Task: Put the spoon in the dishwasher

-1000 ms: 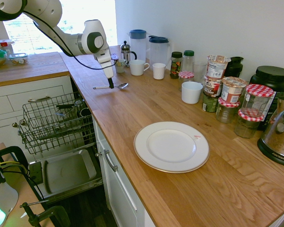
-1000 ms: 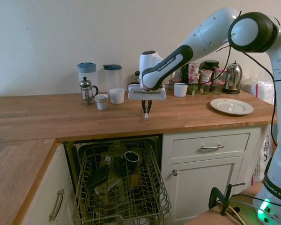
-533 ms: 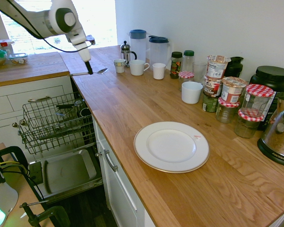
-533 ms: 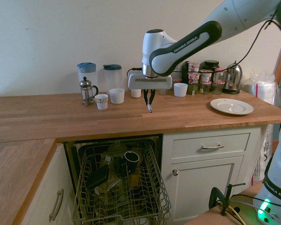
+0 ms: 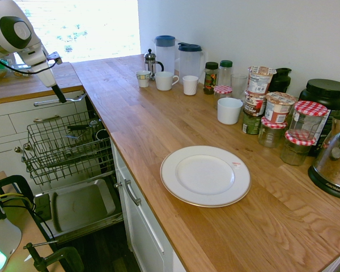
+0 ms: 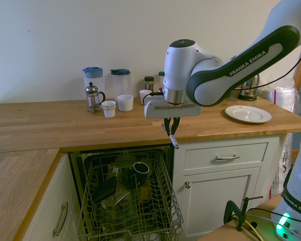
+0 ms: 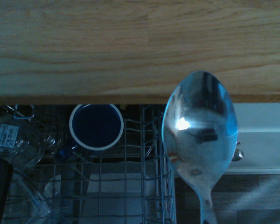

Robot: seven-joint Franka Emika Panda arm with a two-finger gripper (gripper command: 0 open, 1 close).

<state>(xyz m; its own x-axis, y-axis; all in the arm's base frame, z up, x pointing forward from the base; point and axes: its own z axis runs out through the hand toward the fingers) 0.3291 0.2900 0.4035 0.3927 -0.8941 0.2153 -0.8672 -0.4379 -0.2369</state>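
This is a kitchen. A dishwasher (image 5: pixel 68 148) stands open at the left of the first outside view, with a dark mug (image 6: pixel 140 168) in its rack. Cups (image 6: pixel 125 103), a plate (image 5: pixel 205 175) and what looks like a shiny kettle (image 5: pixel 335 156) sit on the wooden counter (image 5: pixel 130 119).

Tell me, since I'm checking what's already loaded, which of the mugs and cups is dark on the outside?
The mug in the dishwasher rack, dark with a white rim; the others, on the counter, are white or pale.
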